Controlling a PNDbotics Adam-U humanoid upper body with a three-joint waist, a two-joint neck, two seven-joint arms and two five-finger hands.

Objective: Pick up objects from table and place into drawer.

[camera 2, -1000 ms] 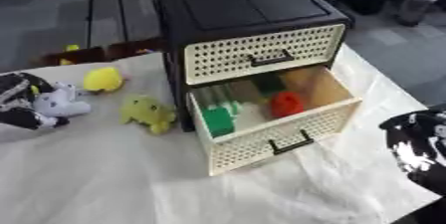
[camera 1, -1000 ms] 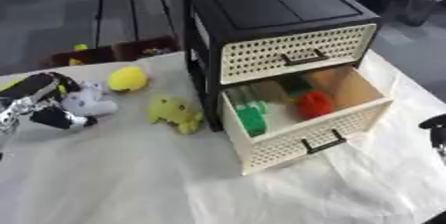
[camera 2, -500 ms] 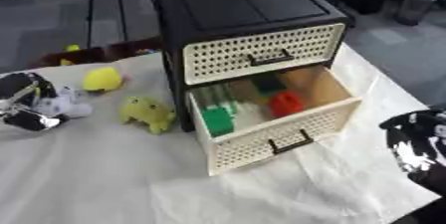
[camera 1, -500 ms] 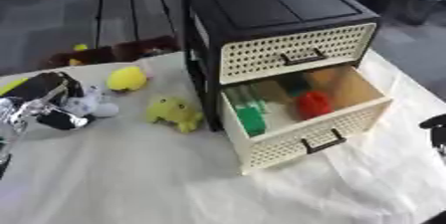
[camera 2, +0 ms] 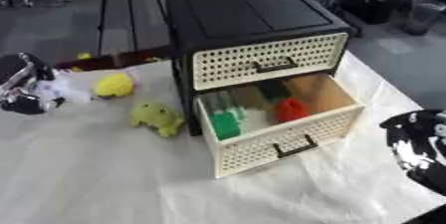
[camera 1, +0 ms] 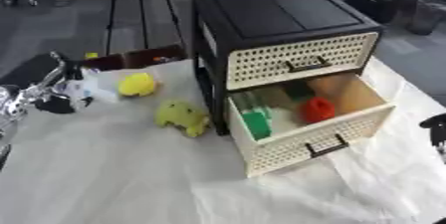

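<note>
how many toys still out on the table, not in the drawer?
3: a yellow toy near the far left edge, a green toy beside the cabinet, and a white toy at the left hand. More may be hidden.

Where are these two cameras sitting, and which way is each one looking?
Left eye view: sits in the robot's head, looking down at the white-covered table and the cabinet's open lower drawer; the left hand shows at the left edge, a bit of the right at the right edge.
Right eye view: same head, set slightly to the right, facing the same way; the right hand shows larger at the right edge.
Shared: the drawer, yellow toy, green toy.
</note>
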